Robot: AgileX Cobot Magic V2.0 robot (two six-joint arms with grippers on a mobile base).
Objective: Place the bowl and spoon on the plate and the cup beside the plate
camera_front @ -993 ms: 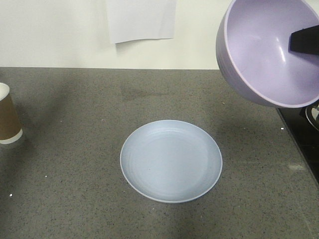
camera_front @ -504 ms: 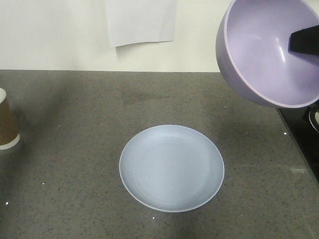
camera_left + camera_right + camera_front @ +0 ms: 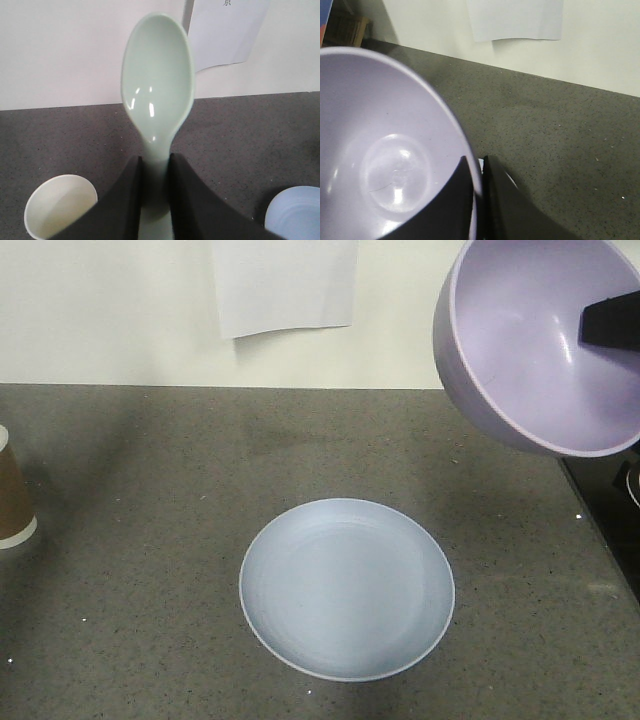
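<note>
The pale blue plate [image 3: 346, 588] lies flat on the grey counter; its edge [image 3: 295, 212] shows at the lower right of the left wrist view. High at the upper right hangs the lavender bowl [image 3: 535, 340], tilted with its inside facing the camera. My right gripper [image 3: 479, 172] is shut on the bowl's [image 3: 385, 165] rim, one finger [image 3: 610, 322] inside. The mint-green spoon [image 3: 157, 90] points up and away, its handle pinched by my left gripper [image 3: 155, 167]. The brown paper cup [image 3: 14, 490] stands at the left edge, its white inside [image 3: 61, 205] showing.
A white sheet of paper [image 3: 285, 285] hangs on the cream wall behind the counter. A black surface [image 3: 610, 510] borders the counter at the right edge, under the bowl.
The counter, plate and cup have slid slightly down in the front view. The bowl stays in the same spot in that view.
</note>
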